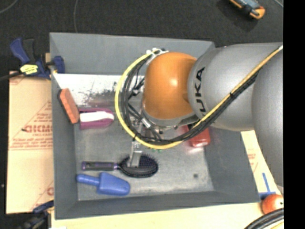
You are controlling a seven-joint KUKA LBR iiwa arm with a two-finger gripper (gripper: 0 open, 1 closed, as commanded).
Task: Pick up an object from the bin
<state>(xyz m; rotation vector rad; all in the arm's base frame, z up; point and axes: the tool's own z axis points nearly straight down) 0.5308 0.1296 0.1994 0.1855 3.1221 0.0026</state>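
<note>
So the grey metal bin (181, 175) takes up most of the view, and the big silver arm (238, 94) comes in from the right and blocks a good chunk of the bin's middle and right side. Its wrist has a rounded orange cover (167, 87) with a loop of yellow and black cables (125, 99) around it, and whatever lies on the floor under that is hidden. Below the cover the gripper (136, 159) pokes down over the near-middle of the bin, right on top of the round head of a dark hairbrush (145, 169) with a purple handle pointing left. It looks like it's touching the brush or just above it, hard to call from this angle, and honestly I can't tell whether the gripper is released or clenched. Just near of the brush handle, by the near-left corner, lies a blue scoop-shaped thing (106, 183). Further back on the left there's a purple-and-white thing (96, 119) lying flat, with an orange-brown block (69, 105) tilted at its left end against the left wall. On the right a red thing (200, 138) peeks out from under the arm, mostly covered, so no idea what it is.
</note>
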